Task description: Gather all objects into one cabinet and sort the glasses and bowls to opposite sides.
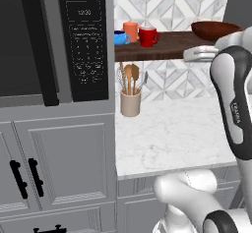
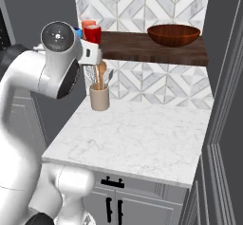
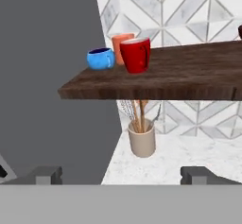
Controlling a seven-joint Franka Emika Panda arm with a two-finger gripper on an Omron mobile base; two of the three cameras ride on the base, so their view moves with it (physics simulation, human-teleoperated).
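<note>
Dark brown wood forms the long open wall shelf [image 1: 172, 45], and on it stand three small glossy handled mugs and one wide shallow reddish-brown bowl [image 2: 173, 34]. The mugs cluster at the shelf's left end: a squat bright blue mug [image 3: 100, 58] nearest the left edge, an orange mug [image 3: 121, 42] behind, and a red mug [image 3: 136, 54] in front, close to the orange one. The bowl sits alone near the right end, well apart from the mugs, with a long bare stretch of plank between them.

Below the shelf's left end, one beige utensil crock [image 2: 99, 97] with wooden spoons and a whisk stands on the white marble counter [image 2: 142, 138], close to the tiled wall; the rest of the counter lies open to its front edge. One black microwave [image 1: 49, 40] borders the shelf on the left.

The gripper [image 3: 123, 175] hangs in front of the shelf, level with its front edge, fingers spread wide, holding nothing
</note>
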